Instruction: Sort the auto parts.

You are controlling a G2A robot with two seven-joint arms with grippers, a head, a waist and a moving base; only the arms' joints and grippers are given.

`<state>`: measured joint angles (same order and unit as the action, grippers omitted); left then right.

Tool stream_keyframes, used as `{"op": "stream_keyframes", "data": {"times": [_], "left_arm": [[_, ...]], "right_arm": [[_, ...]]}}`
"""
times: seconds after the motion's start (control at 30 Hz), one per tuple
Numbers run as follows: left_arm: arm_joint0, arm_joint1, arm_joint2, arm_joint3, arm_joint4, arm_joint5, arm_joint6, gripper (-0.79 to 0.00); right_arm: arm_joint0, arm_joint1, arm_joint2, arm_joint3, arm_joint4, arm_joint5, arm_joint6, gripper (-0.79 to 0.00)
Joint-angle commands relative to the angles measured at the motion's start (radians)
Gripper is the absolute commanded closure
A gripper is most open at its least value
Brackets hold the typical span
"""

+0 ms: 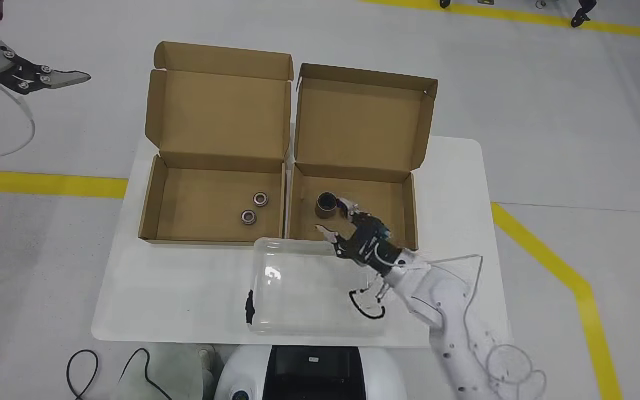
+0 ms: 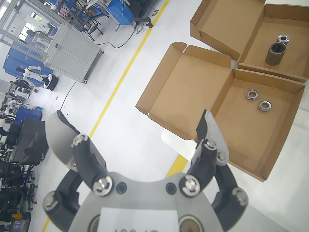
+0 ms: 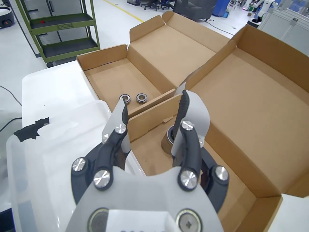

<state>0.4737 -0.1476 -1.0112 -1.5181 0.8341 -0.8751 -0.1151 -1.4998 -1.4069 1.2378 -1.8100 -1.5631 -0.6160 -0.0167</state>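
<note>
Two open cardboard boxes stand side by side on the white table. The left box [image 1: 150, 200] holds two small bearing rings [image 1: 255, 206], also seen as bearing rings [image 2: 258, 100] and bearing rings [image 3: 132, 98]. The right box [image 1: 410, 205] holds a dark metal cylinder [image 1: 326, 205], and a smaller silver sleeve [image 2: 283, 39] stands beside the cylinder [image 2: 275, 54]. My right gripper [image 1: 336, 220] hangs open over the right box's near-left corner, with nothing between its fingers; one finger partly hides the cylinder [image 3: 167, 141]. My left gripper [image 2: 130, 126] is open and empty, out over the floor left of the table.
A clear plastic bin [image 1: 300, 300] with a scrap of black tape [image 1: 248, 305] sits at the table's front edge, just before the boxes. Both box lids stand raised at the back. A green shelf cart [image 3: 60, 22] stands on the floor beyond the table.
</note>
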Motion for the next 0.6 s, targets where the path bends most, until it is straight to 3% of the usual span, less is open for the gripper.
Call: {"op": "stream_keyframes", "data": {"times": [0.0,0.3,0.4,0.57], "left_arm": [[0.000,0.000,0.000,0.000,0.000,0.000,0.000,-0.785],[0.000,0.000,0.000,0.000,0.000,0.000,0.000,-0.785],[0.000,0.000,0.000,0.000,0.000,0.000,0.000,-0.785],[0.000,0.000,0.000,0.000,0.000,0.000,0.000,-0.785]], "right_arm": [[-0.026,0.006,0.022,-0.019,-0.003,0.010,-0.012,-0.379],[-0.166,0.033,0.141,-0.137,-0.006,0.054,-0.045,-0.391],[-0.219,0.041,0.185,-0.173,0.004,0.074,-0.069,-0.428],[-0.285,0.051,0.246,-0.207,0.028,0.092,-0.106,-0.748]]}}
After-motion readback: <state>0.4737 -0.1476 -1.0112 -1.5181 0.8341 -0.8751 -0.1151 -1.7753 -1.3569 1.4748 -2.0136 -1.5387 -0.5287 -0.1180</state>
